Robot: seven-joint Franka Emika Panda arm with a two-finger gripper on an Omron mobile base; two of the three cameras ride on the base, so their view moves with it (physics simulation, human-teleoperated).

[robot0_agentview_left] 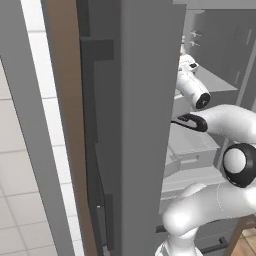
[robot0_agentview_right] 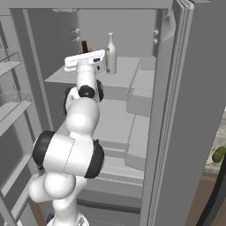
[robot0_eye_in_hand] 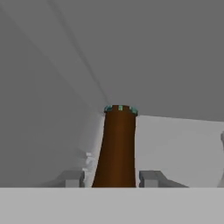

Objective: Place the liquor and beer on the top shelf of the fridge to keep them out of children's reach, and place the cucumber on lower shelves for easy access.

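Note:
The beer (robot0_agentview_right: 84, 46), a dark brown bottle, stands at the back left of the fridge's top shelf (robot0_agentview_right: 132, 70). My gripper (robot0_eye_in_hand: 112, 178) is open around the beer (robot0_eye_in_hand: 117, 148), with one fingertip close on each side of its neck. In the right base view the white hand (robot0_agentview_right: 85, 59) covers most of that bottle. Just to its right on the same shelf stands the liquor (robot0_agentview_right: 111, 53), a pale bottle, upright and free. The cucumber (robot0_agentview_right: 219, 154) lies outside the fridge at the far right. A lower shelf (robot0_agentview_right: 115, 119) is bare.
The open fridge door (robot0_agentview_right: 185, 114) stands close on the right, and it blocks most of the left base view as a dark panel (robot0_agentview_left: 140, 125). Door bins (robot0_agentview_right: 11, 106) line the left side. Grey drawers (robot0_agentview_right: 139, 101) sit under the top shelf on the right.

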